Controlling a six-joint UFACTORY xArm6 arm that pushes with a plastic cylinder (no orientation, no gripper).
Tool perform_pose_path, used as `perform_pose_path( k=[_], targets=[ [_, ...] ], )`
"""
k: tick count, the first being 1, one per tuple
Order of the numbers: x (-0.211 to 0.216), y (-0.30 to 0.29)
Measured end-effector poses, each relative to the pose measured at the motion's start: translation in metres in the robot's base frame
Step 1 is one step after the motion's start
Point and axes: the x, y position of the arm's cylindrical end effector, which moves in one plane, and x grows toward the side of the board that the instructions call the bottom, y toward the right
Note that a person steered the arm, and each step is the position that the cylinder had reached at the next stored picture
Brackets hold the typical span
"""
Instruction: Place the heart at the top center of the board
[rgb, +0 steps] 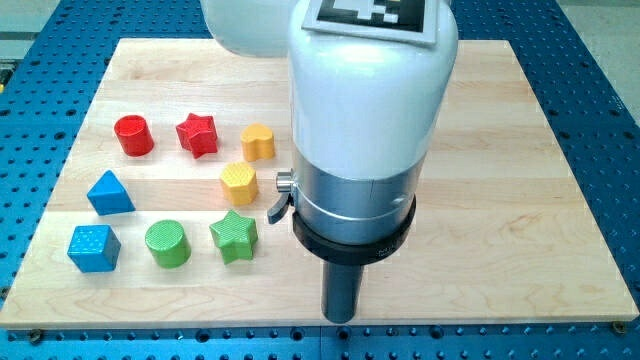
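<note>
- The arm (365, 110) fills the frame's centre: a glossy white shell with a black-and-white marker on top, a brushed metal ring below it, then a black collar.
- A dark rod hangs from the collar; my tip (340, 320) sits at the lower centre of the frame, near the board's bottom edge.
- No gripper here: the arm ends in the plain rod, which holds nothing.
- My tip touches no block; the green star (234, 236) is the closest, up and to the left, with bare wood between.
- The heart (258, 142), yellow with rounded lobes, lies left of centre in the upper half, just left of the white shell.
- It is not at the board's top centre, which the arm's body hides.
- Left of the heart sit the red star (197, 134) and then the red cylinder (133, 135), in a row.
- Just below the heart is the yellow hexagon (238, 182); close, but whether they touch I cannot tell.
- Further left lies the blue triangle (109, 192); below it the blue cube (93, 247), dotted on top.
- The green cylinder (167, 243) stands between the cube and the green star.
- The board (520, 170) is pale wood with fine grain, lying on a blue perforated table (600, 60).
</note>
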Motion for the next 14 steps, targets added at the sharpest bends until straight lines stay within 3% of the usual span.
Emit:
perform_pose_path(
  k=[9, 10, 11, 12, 13, 14],
  targets=[
    [0.000, -0.067],
    [-0.035, -0.070],
    [-0.099, -0.070],
    [-0.152, -0.119],
    [-0.198, -0.120],
    [-0.234, -0.073]
  ],
)
